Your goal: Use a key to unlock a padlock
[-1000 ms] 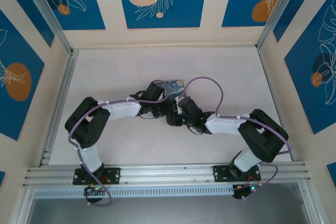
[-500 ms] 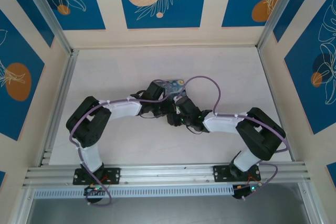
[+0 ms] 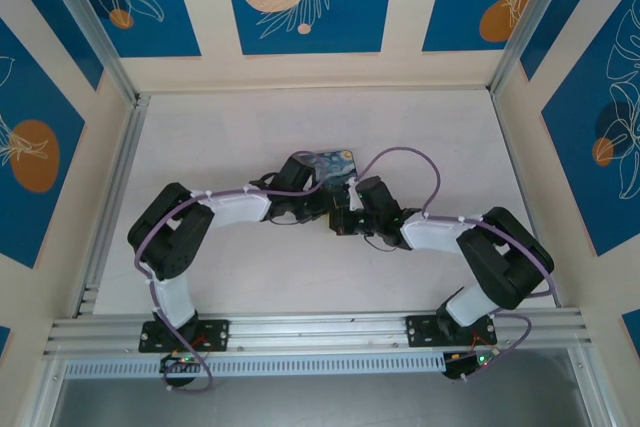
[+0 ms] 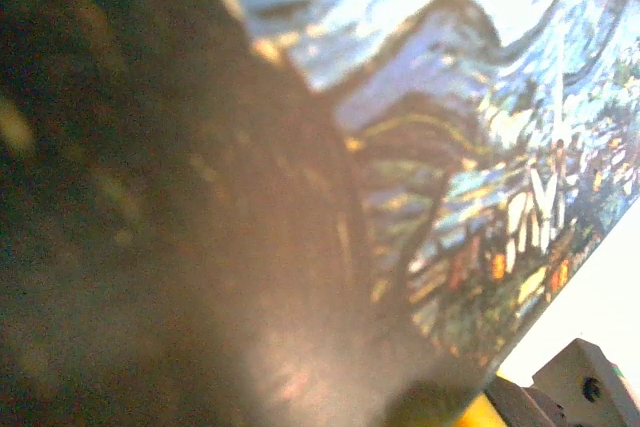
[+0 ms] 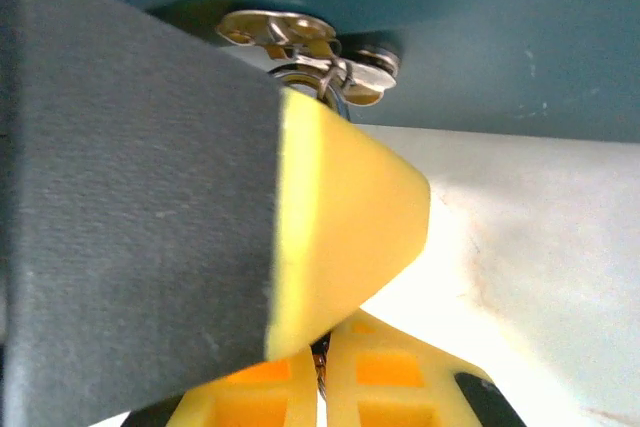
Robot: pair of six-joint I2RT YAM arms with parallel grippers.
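Observation:
Both grippers meet at the table's middle, against the near side of the night-sky box (image 3: 338, 163). The padlock (image 5: 300, 37) shows only its ring, hanging from the silvery metal clasp under the box's teal edge (image 5: 480, 27). My right gripper (image 5: 322, 367) is shut, and a thin dark sliver, the key (image 5: 320, 375), is pinched between its yellow pads, a little short of the padlock. A big black finger with a yellow tip (image 5: 340, 227) crosses in front, hiding part of the padlock. My left gripper (image 3: 318, 209) presses close to the box; a dark blur hides its jaws.
The box's painted face (image 4: 480, 177) sits very close to the left wrist camera. The right gripper (image 3: 343, 221) and the left one nearly touch. Aluminium rails (image 3: 320, 332) run along the near edge, and patterned walls (image 3: 300, 7) enclose the white table (image 3: 230, 137).
The right arm's forearm swung to the right and its gripper shifted slightly right and toward the box. The left arm and the box stayed put.

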